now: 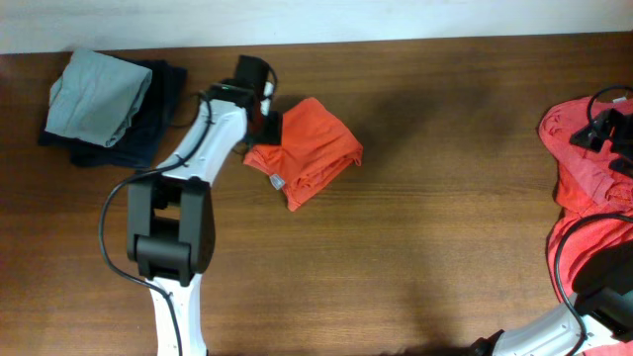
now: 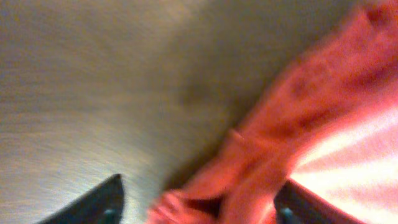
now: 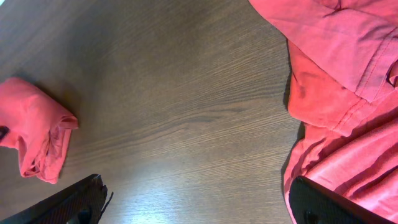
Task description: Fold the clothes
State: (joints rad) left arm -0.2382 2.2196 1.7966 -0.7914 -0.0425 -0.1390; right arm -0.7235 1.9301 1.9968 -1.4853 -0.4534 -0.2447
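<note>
Wide-open left pincer [image 2: 199, 208], dark fingers [image 2: 102, 202] far apart, gripping nothing. Hangs low, right at the edge of a folded orange-red T-shirt [image 1: 309, 146]. Some blurry red cloth in the gap between the fingers, but not squeezed. From above, moving at the shirt's upper left corner.

Folded T-shirt flat on the brown wooden surface [image 1: 425, 227], a bit left of the middle. Small white label [image 1: 277, 182] poking out at its lower left edge.

Further left, near the far corner, a pale grey-green folded garment [image 1: 99, 94] lying on top of a dark navy folded garment [image 1: 153, 124]. Close to the shirt, not touching it.

Right pincer [image 3: 199, 208] spread wide too, holding nothing, with bare wood under the gap. Just beside its right finger [image 3: 329, 205], a loose heap of orange-red T-shirts [image 1: 579, 183]. Crumpled, not folded, at the right edge of the surface, well apart from the folded one.
</note>
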